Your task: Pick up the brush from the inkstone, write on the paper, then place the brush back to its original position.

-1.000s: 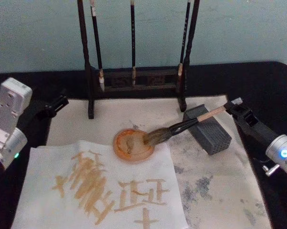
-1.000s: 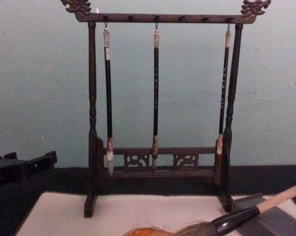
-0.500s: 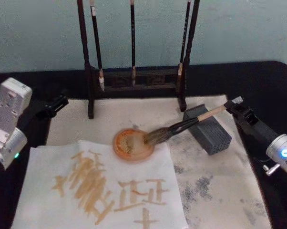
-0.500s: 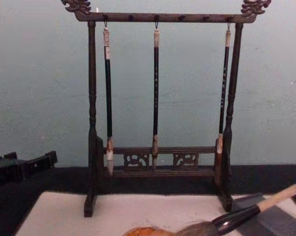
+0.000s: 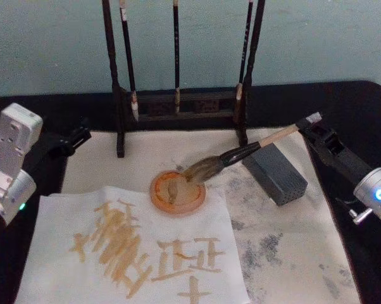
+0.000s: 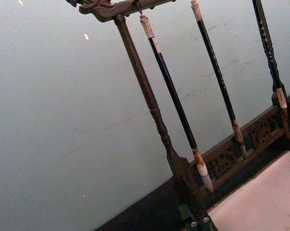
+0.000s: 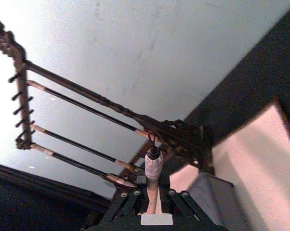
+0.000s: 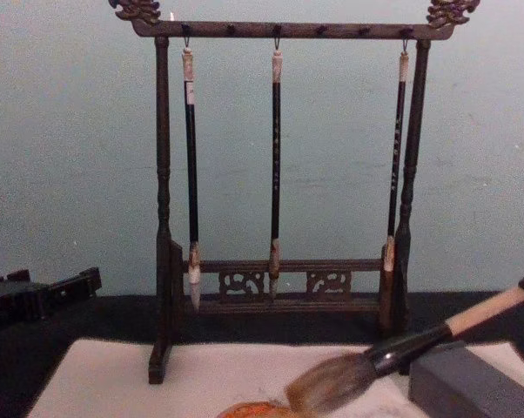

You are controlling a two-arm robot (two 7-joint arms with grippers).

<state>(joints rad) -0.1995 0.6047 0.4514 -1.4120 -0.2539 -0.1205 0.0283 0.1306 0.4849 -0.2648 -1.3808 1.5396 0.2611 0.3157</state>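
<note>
Brush: thick pale tan handle, black ferrule, bushy brown-grey bristles, white end cap with a dark loop; no lettering can be read on it.
Brush position: slanted, cap end high at the far right, bristles low toward the left. The handle crosses above the far-left corner of the inkstone and, in the chest view, the brush looks raised clear of it.
Bristles: over the far-right rim of a round orange dish; whether they touch it cannot be told.
Right gripper: at the far right, clamped on the brush's cap end.
Left gripper: parked at the left edge, well apart from the brush.
Paper: large off-white sheet with grey blotches, under the inkstone and the dish.
White sheet: lies near left on the paper, with tan brushstrokes shaped like characters that I cannot read.
Brush rack: dark wood, at the far side, with three thin black-handled brushes hanging.
</note>
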